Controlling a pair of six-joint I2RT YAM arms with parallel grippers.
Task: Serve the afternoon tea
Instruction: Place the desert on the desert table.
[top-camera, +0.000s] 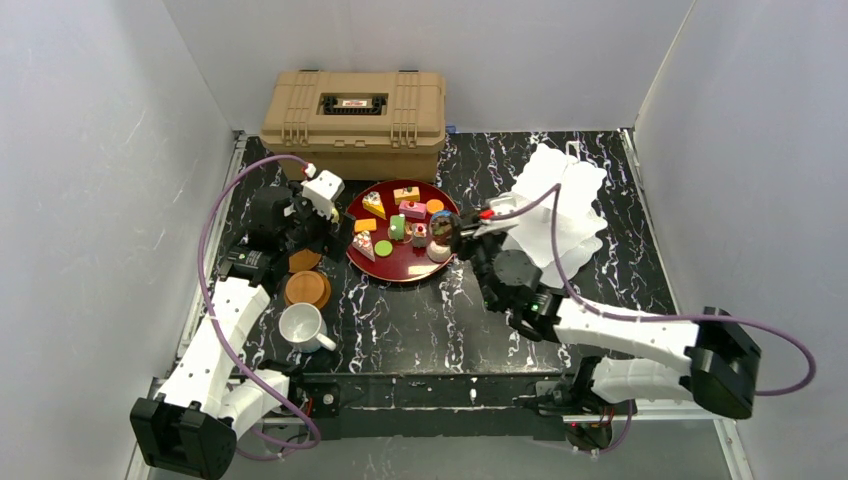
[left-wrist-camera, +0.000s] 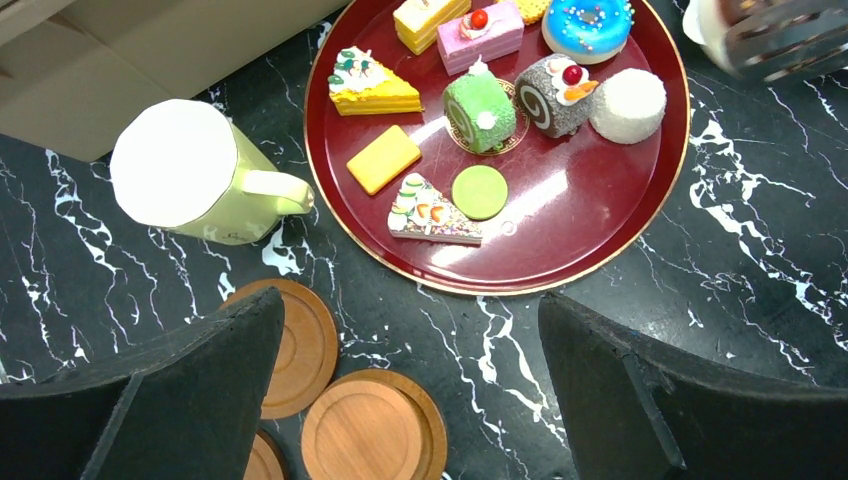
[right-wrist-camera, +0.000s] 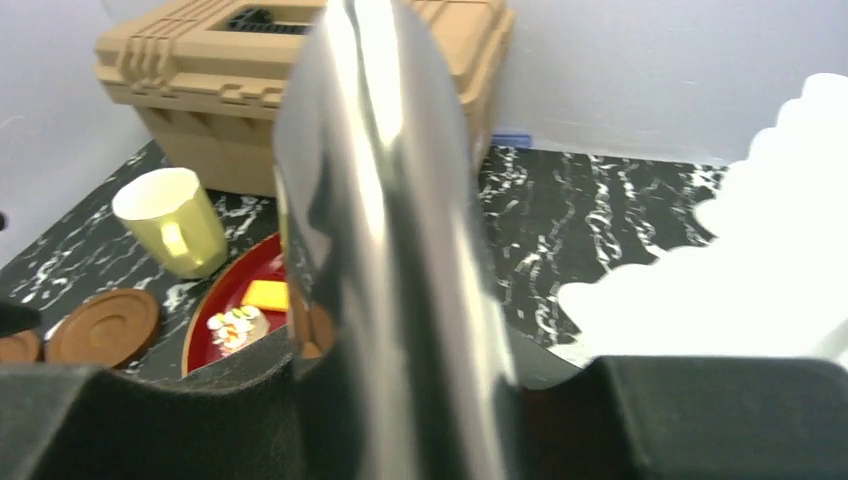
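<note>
Several toy cakes lie on the dark-red tray (left-wrist-camera: 560, 235), among them a green roll (left-wrist-camera: 478, 110), a blue doughnut (left-wrist-camera: 590, 22) and a sprinkled wedge (left-wrist-camera: 432, 212). The pale-yellow mug (left-wrist-camera: 185, 175) stands left of the tray. Three brown saucers (left-wrist-camera: 372, 430) lie below it. My left gripper (left-wrist-camera: 415, 385) is open and empty above the saucers and the tray's near edge. My right gripper (right-wrist-camera: 400, 400) is shut on a shiny metal serving tool (right-wrist-camera: 390, 230), whose tip (top-camera: 443, 232) is over the tray's right side. The white mug (top-camera: 300, 325) stands near the front left. The white stand (top-camera: 560, 205) is right of the tray.
The tan case (top-camera: 353, 110) stands at the back, just behind the tray (top-camera: 395, 265). White walls close in the left, back and right sides. The left arm (top-camera: 225, 320) runs along the left edge beside the saucers (top-camera: 307, 288).
</note>
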